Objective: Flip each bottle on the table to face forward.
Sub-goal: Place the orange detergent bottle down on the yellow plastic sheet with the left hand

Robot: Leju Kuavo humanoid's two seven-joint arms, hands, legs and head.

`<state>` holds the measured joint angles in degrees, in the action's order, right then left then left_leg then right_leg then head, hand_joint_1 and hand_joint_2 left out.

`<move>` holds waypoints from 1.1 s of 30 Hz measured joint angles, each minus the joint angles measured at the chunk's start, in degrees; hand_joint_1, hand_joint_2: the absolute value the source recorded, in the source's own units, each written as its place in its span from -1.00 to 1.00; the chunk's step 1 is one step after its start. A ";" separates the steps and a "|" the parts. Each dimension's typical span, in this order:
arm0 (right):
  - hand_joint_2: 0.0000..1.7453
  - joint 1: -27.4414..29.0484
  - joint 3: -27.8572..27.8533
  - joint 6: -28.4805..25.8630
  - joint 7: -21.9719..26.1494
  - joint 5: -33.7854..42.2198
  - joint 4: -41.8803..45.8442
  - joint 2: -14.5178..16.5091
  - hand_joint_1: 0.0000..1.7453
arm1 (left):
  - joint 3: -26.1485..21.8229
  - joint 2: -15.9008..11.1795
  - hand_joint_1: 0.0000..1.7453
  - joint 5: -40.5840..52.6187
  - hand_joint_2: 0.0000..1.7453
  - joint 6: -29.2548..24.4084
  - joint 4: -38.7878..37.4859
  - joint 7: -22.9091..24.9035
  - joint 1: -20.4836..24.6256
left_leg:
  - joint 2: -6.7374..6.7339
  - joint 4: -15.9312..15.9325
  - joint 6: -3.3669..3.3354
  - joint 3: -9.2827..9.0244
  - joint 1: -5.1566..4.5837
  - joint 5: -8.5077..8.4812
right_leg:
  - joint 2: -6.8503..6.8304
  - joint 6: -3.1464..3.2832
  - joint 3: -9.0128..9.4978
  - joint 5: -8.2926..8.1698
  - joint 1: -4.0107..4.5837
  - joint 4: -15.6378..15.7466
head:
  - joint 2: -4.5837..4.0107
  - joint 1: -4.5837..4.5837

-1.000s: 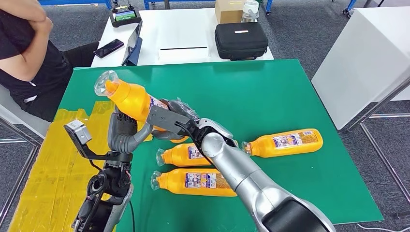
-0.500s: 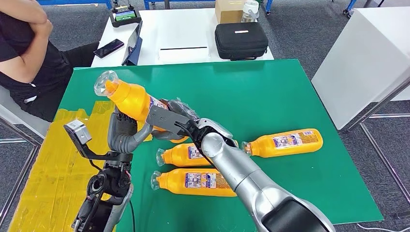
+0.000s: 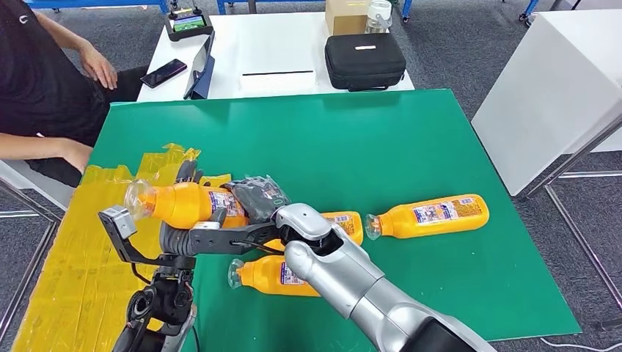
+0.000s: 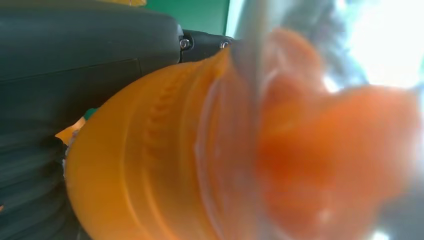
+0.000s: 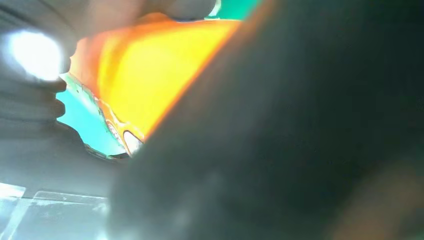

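Observation:
Both my hands hold one orange bottle (image 3: 183, 204) over the left part of the green table (image 3: 411, 139). It lies nearly level, clear cap (image 3: 138, 199) pointing left. My left hand (image 3: 180, 236) cups it from below, fingers (image 3: 188, 173) rising behind it. My right hand (image 3: 257, 196) grips its label end. Close up, the bottle (image 4: 165, 165) fills the left wrist view beside my left hand (image 4: 75, 60), and shows as the bottle (image 5: 150, 70) in the blurred right wrist view. Three more orange bottles lie on the table: one at right (image 3: 429, 215), one (image 3: 346, 224) and one (image 3: 268, 275) partly hidden by my right arm.
Yellow plastic sheeting (image 3: 66, 257) covers the table's left edge. A person (image 3: 44, 81) sits at the far left with a forearm near the table corner. Behind stands a white table (image 3: 279, 44) with a black case (image 3: 364, 61), and at the right a white cabinet (image 3: 543, 95).
The held bottle has come down from a steep tilt to nearly level, and both hands have dropped lower and nearer to me. The person has unfolded their arms.

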<state>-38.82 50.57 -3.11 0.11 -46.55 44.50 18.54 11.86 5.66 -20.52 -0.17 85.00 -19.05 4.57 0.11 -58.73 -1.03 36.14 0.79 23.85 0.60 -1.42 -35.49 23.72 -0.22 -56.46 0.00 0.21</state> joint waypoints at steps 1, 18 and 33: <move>1.00 0.28 0.68 0.03 -0.29 -0.15 0.77 -0.42 1.00 | -0.03 0.00 0.50 -0.88 1.00 0.43 0.00 0.10 -0.26 | 0.00 0.00 0.00 0.01 0.00 0.00 | 0.00 0.00 -0.01 0.00 0.00 0.00 | 0.00 -0.01; 1.00 0.93 1.68 1.10 -0.83 0.20 3.85 -1.64 1.00 | -0.04 0.13 1.00 -5.46 1.00 1.98 0.00 -2.47 -0.47 | -0.04 0.00 0.00 0.04 0.00 0.00 | 0.02 0.00 -0.06 -0.01 0.00 0.00 | 0.00 0.00; -1.00 2.14 0.58 0.97 -0.33 5.88 4.42 -2.50 -1.00 | -0.56 0.96 1.00 -5.92 1.00 -0.10 1.54 -5.24 -0.39 | -0.02 0.00 0.00 0.09 0.00 0.00 | 0.01 0.00 -0.07 -0.01 0.01 -0.01 | 0.00 0.00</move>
<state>-36.68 51.14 -2.14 -0.22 -40.67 48.91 16.04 11.30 6.62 -26.44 -0.27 86.54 -24.30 4.18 0.09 -58.73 -1.03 36.23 0.79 23.85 0.61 -1.42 -35.56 23.72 -0.21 -56.47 0.00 0.21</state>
